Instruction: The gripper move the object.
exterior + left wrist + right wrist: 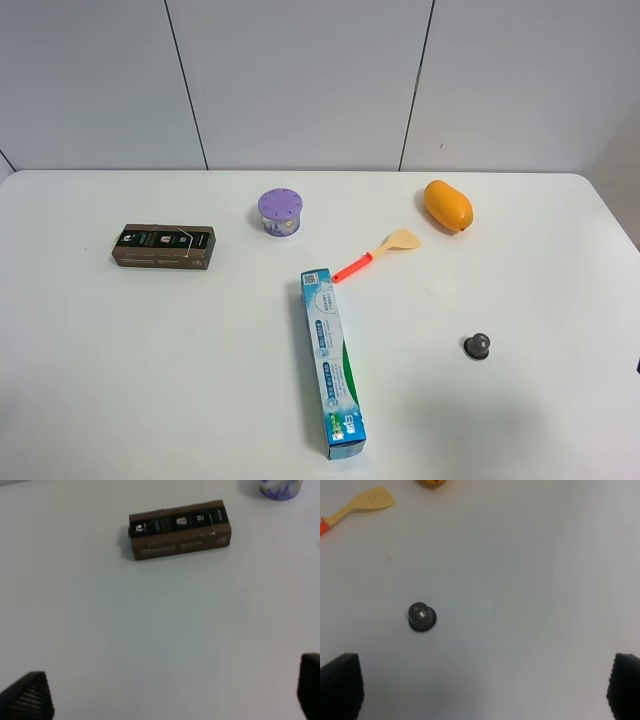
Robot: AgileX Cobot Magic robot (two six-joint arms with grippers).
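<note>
White table (120,400) holds brown box (163,246), purple cup (279,212), mango (447,205), spatula (378,254), long blue-green box (331,362), small dark cap (477,346).

On the white table (120,380) there are six loose things in all, one of each kind. There is one toy spatula (378,254) near the centre, one orange mango (447,205) at about two o'clock from it, one purple round container (279,212) at about ten o'clock, one dark brown box (163,246) far out at nine o'clock, one long blue-green box (330,362) towards six o'clock, and one small dark knob-like piece (477,346) at about four o'clock. Two grippers show, one per wrist view: the left gripper (170,695) and the right gripper (485,690).
</note>
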